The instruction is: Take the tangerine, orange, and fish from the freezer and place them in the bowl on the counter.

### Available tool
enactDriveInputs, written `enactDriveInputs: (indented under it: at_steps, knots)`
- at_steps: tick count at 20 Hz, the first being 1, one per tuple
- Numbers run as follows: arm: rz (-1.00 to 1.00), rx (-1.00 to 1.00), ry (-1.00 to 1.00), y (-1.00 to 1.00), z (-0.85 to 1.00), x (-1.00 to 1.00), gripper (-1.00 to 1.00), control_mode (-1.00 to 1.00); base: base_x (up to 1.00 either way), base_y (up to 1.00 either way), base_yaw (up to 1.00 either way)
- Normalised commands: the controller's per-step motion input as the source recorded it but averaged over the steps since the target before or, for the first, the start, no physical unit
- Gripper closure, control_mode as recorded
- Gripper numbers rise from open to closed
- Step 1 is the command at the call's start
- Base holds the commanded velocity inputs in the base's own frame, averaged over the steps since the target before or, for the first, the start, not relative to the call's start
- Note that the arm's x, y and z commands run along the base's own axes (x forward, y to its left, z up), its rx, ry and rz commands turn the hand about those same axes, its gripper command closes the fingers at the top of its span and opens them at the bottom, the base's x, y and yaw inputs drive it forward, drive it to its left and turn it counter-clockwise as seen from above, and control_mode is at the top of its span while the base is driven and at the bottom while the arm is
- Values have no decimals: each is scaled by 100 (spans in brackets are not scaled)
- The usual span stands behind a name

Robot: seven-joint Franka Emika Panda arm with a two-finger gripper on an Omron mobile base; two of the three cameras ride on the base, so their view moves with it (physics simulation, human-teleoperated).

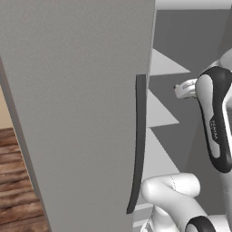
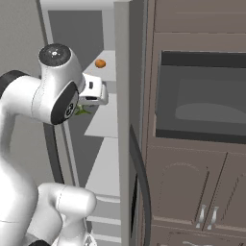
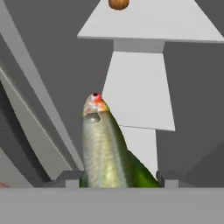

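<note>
My gripper (image 3: pixel 118 177) is shut on the fish (image 3: pixel 103 148), a silver-green body with a red-orange head that points away from the hand. I hold it inside the open freezer (image 2: pixel 122 96), in front of its white shelves (image 3: pixel 140 92). In the right base view a green bit of the fish (image 2: pixel 80 111) shows just under the white hand (image 2: pixel 93 92). A round orange fruit (image 2: pixel 100 63) lies on an upper shelf; whether this fruit (image 3: pixel 118 3) is the tangerine or the orange I cannot tell.
The grey freezer door (image 1: pixel 81 113) with its dark bar handle (image 1: pixel 139 140) stands open on the left, close beside the arm. A dark wall oven (image 2: pixel 202 96) and brown cabinets (image 2: pixel 192 202) are to the freezer's right. Wooden floor (image 1: pixel 13 181) lies at the far left.
</note>
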Motion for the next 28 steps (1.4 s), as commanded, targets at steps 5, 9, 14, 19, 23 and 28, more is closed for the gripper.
enactDriveInputs:
  at_steps: [5, 9, 14, 19, 23, 28]
  knots:
    - [0, 0, 8, 0, 0, -78, 100, -100, 0, 0, 0]
    - [0, 0, 12, 0, 0, -70, 100, -100, 0, 0, 0]
    - [0, 0, 11, 0, 0, -65, 100, -100, 0, 0, 0]
    - [-1, 0, 9, 1, 0, -52, 100, -100, 0, 0, 0]
    - [-2, 0, 8, 3, 0, -51, 100, -100, 0, 0, 0]
    - [-1, 0, 7, 3, 0, -44, 100, -100, 0, 0, 0]
